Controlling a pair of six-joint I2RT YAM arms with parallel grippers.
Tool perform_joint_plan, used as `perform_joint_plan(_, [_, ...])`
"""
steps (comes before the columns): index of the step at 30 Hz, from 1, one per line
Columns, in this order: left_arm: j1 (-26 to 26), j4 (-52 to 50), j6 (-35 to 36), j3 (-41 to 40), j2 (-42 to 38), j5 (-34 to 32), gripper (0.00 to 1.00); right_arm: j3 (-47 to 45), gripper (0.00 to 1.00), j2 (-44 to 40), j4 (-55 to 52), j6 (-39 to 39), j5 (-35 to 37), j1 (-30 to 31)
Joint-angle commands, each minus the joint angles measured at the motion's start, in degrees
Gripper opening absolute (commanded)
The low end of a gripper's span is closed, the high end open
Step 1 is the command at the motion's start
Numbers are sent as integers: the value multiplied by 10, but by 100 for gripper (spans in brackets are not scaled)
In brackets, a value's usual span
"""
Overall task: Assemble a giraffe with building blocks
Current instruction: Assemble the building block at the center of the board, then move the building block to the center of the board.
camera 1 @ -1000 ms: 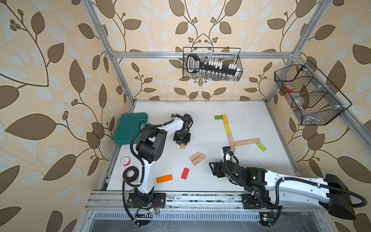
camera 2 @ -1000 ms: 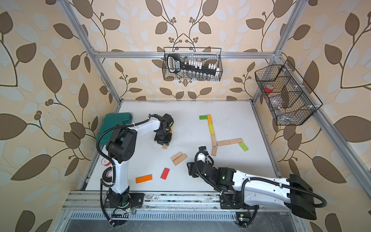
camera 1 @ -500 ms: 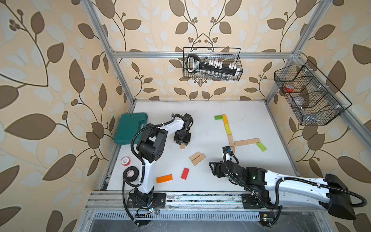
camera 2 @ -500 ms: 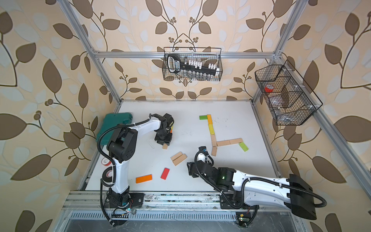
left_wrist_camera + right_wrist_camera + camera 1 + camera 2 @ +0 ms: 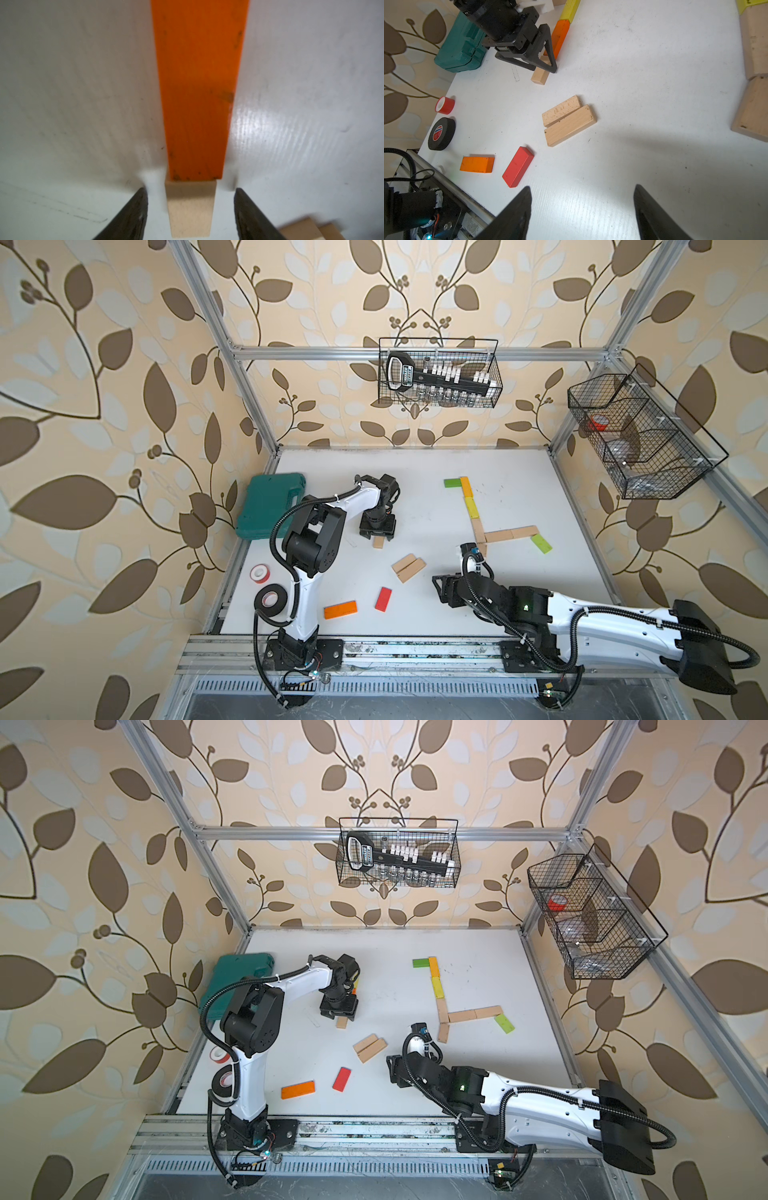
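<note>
Jaws of left gripper [image 5: 189, 189] stand parted around beige plank [image 5: 190, 209], not touching.

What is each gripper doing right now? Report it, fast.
Left gripper: open, jaws either side of a beige block, gaps on both sides.
Right gripper: open, empty.
</note>
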Motion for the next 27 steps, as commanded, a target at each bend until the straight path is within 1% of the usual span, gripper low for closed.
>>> perform_joint_plan(1, [-4,-19,3,8,-92,-13,74,16,75,3,-10,-11,16,-1])
perform_joint_plan(4, [-12,-29,3,8,-155,-19,80,33,77,12,-21,-18,21,-1])
perform_joint_plan(5, [-14,-31,3,5,-180,-21,82,42,78,18,-29,-39,22,-2])
perform_joint_plan(7, [-14,-31,2,-8,-228,-23,84,62,80,32,-42,-54,26,-2])
perform_joint_plan(10, [-14,-32,5,-37,-311,-30,84,92,82,53,-58,-78,29,-3])
perform_joint_plan(17, [-13,-63,4,-110,-497,-70,85,145,85,97,-73,-119,24,-5])
perform_joint_plan(23, [-13,-87,-19,-175,-627,-81,87,178,89,129,-82,-146,14,-6])
perform_joint_plan(27, [-13,-96,-41,-204,-688,-70,89,203,94,158,-98,-170,8,-5])
